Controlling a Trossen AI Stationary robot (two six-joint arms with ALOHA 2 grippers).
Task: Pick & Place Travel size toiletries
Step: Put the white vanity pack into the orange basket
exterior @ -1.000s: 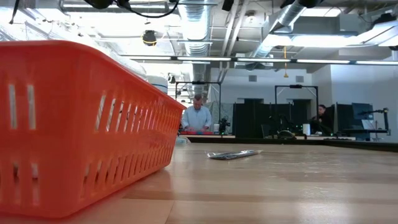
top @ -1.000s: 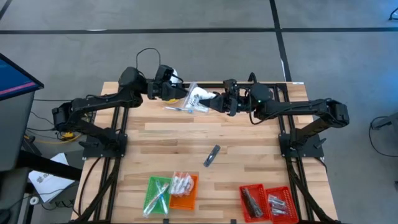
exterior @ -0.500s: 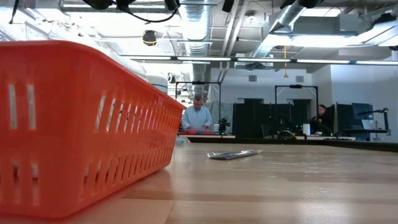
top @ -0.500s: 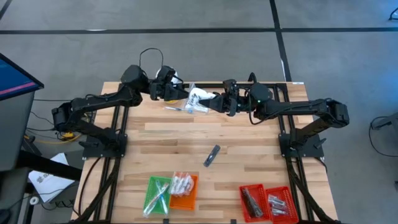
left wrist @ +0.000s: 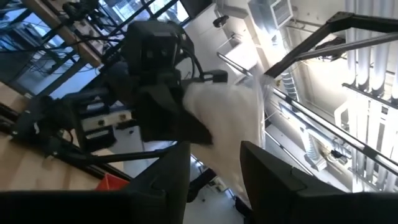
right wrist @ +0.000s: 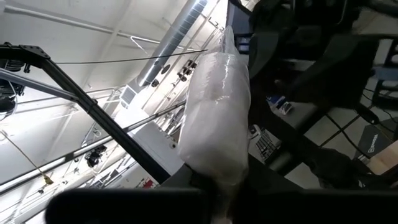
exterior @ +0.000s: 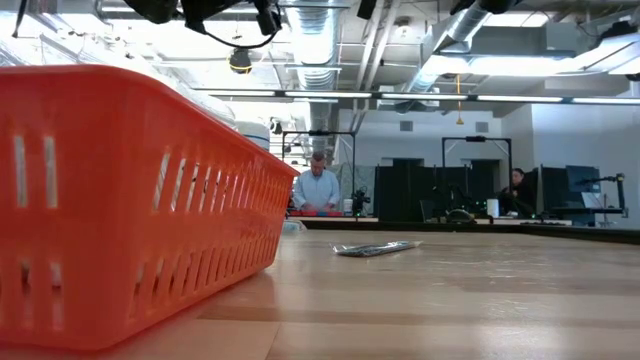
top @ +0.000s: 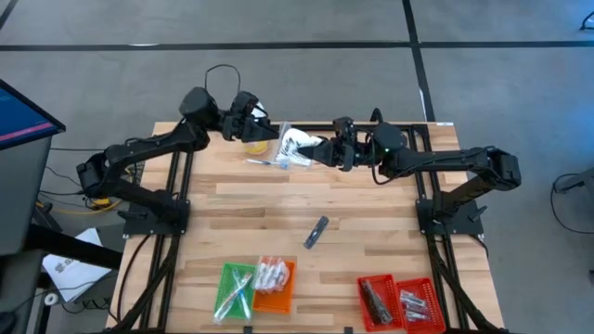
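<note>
Two grippers flank a white plastic bag (top: 295, 146) held above the table's (top: 371, 223) far edge: the right gripper (top: 327, 151) pinches it, the left gripper (top: 258, 130) stands spread just beside it. A dark tube (top: 317, 231) lies mid-table, well apart.

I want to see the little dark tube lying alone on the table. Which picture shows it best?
The high view: the slim dark grey tube lies alone mid-table on the wooden table, seen whole from above. The low view shows it edge-on and far off. Neither wrist view shows it.
</note>
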